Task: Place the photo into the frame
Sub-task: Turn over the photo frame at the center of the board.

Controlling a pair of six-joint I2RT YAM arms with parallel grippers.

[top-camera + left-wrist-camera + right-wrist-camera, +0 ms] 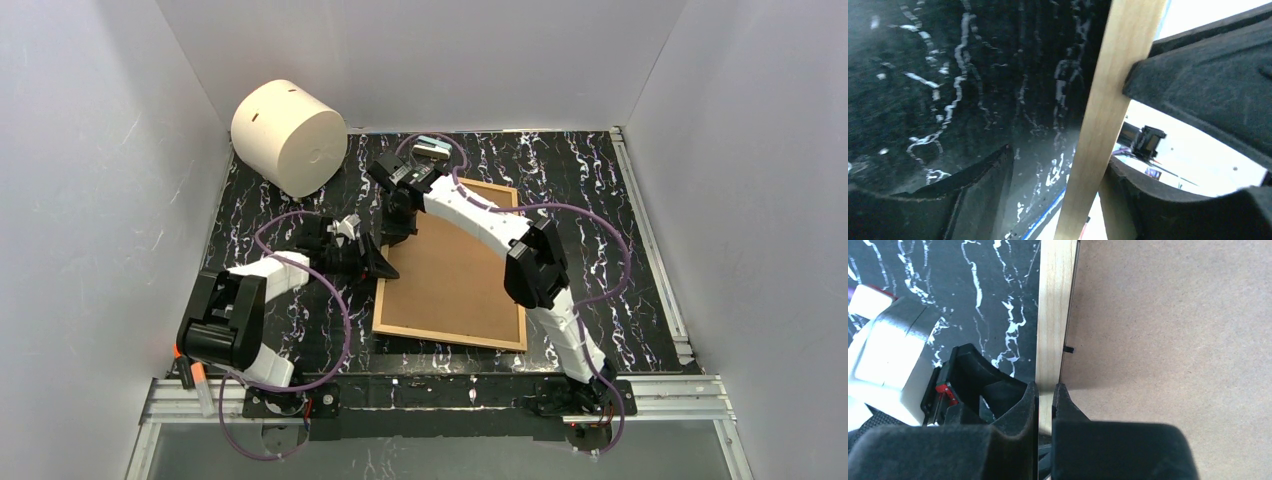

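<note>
The frame (455, 275) lies with its brown fibreboard back up in the middle of the black marbled table (590, 190). My right gripper (398, 225) is at the middle of the frame's left side. In the right wrist view it (1046, 390) is shut on the thin light-wood edge (1053, 315), next to the brown back (1173, 340). My left gripper (375, 262) is at the frame's left side. In the left wrist view it (1058, 165) is open, with the wood edge (1108, 100) standing between its fingers against the right finger (1168, 205). The photo is hidden or out of view.
A large cream cylinder (290, 135) lies at the far left corner of the table. A small grey-and-white object (432, 148) sits at the far edge behind the right wrist. White walls close in the table on three sides. Purple cables loop from both arms.
</note>
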